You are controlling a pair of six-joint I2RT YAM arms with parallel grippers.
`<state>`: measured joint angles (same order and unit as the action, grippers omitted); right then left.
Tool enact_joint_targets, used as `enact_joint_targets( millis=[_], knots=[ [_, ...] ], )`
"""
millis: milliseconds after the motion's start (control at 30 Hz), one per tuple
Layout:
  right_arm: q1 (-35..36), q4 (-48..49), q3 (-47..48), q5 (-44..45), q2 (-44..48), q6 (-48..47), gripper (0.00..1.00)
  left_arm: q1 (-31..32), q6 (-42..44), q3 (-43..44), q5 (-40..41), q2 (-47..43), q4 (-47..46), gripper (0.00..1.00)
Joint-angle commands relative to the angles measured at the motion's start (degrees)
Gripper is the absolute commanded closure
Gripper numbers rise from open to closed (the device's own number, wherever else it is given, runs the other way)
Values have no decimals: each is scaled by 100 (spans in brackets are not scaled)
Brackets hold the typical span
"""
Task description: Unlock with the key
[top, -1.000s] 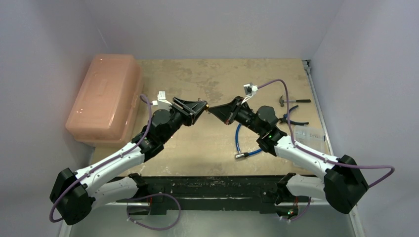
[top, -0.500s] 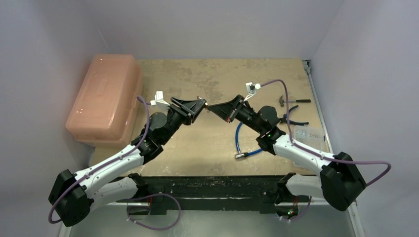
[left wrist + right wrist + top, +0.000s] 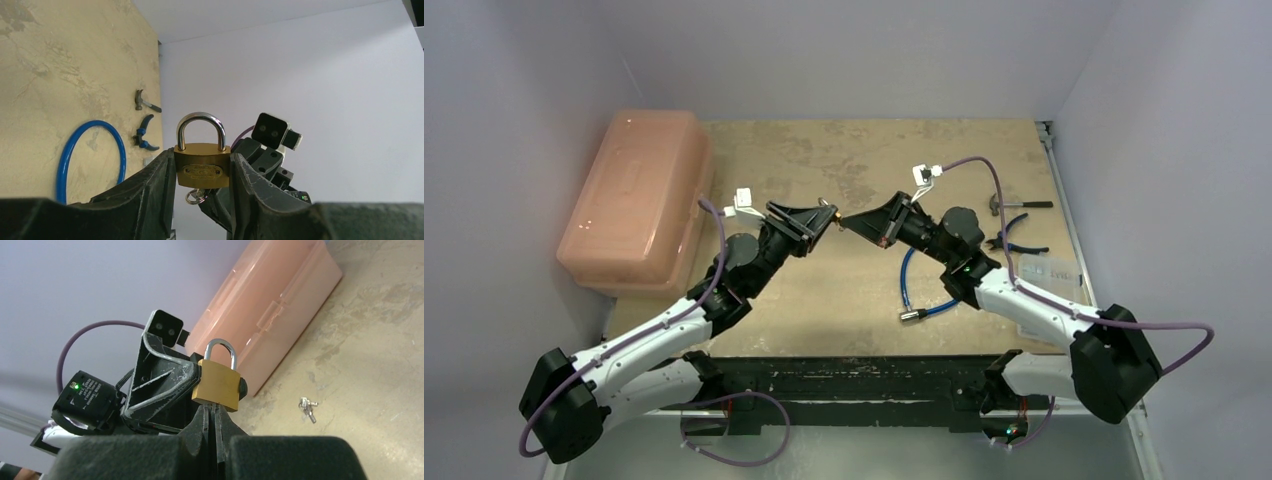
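Observation:
A brass padlock (image 3: 202, 167) with a steel shackle is clamped upright between my left gripper's (image 3: 202, 162) fingers, and both shackle legs sit in the body. It also shows in the right wrist view (image 3: 217, 384) and in the top view (image 3: 827, 212), held above the table's middle. My right gripper (image 3: 214, 410) is shut on the key, directly under the padlock's bottom face, with the fingertips touching it. The key's ring (image 3: 196, 196) hangs below the padlock. In the top view the right gripper (image 3: 849, 221) meets the left gripper (image 3: 822, 215) tip to tip.
A pink plastic box (image 3: 634, 195) stands at the table's left. A blue cable loop (image 3: 914, 285), a hammer (image 3: 1009, 204), pliers (image 3: 1014, 235) and a clear bag (image 3: 1049, 272) lie at the right. A spare key bunch (image 3: 307, 407) lies on the table beneath the grippers.
Both grippers, joined at the padlock, have shifted slightly left. The right wrist has turned a little. Both grips are unchanged.

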<state>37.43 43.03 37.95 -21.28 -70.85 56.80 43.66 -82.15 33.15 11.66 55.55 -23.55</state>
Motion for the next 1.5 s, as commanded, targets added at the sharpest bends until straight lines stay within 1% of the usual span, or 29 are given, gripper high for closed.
enact_joint_targets(
  millis=[0,67,167,333,433,533,600,700,833,900,1000,1067,1100,1133,1200,1300,1400,1467],
  knots=[
    [40,-1027,401,-47,-212,132,100,430,92,-139,-980,-321,-1299,100],
    [23,-1000,397,-111,-280,508,100,447,131,-262,-875,-410,-1491,100],
    [27,-973,381,-118,-346,754,100,456,164,-328,-777,-480,-1576,100],
    [27,-879,310,-143,-462,1172,100,467,195,-432,-772,-546,-1984,100],
    [27,-728,301,-247,-473,1197,100,465,233,-379,-726,-584,-1769,100],
    [26,-710,361,-290,-390,920,100,462,205,-371,-682,-589,-1550,100],
    [16,-736,422,-378,-314,620,100,467,176,-279,-575,-587,-1017,100],
    [21,-1175,604,-470,-134,-81,85,465,135,-83,-282,-635,-68,100],
    [19,-2213,909,-429,296,-1321,66,468,-24,-33,103,-727,528,100],
    [19,-2642,1046,-552,548,-1894,56,461,-88,35,231,-721,782,100],
    [19,-3272,1216,-610,887,-2630,43,467,-249,12,326,-697,868,100],
    [19,-3730,1321,-532,1050,-3061,38,464,-333,-24,337,-659,767,100],
    [26,-3889,1379,-439,1077,-3267,37,465,-366,-35,337,-629,721,100],
    [28,-4004,1429,-547,1075,-3388,36,468,-400,-25,318,-594,686,100],
    [42,-4108,1489,-683,1052,-3546,33,466,-441,-9,282,-524,639,100],
    [104,-4138,1496,-697,1064,-3661,32,463,-511,27,258,-455,624,100],
    [213,-4194,1496,-327,1057,-3787,31,464,-633,55,281,-420,715,100],
    [332,-4154,1450,-15,1035,-3843,28,460,-740,52,308,-398,725,100]
  ],
)
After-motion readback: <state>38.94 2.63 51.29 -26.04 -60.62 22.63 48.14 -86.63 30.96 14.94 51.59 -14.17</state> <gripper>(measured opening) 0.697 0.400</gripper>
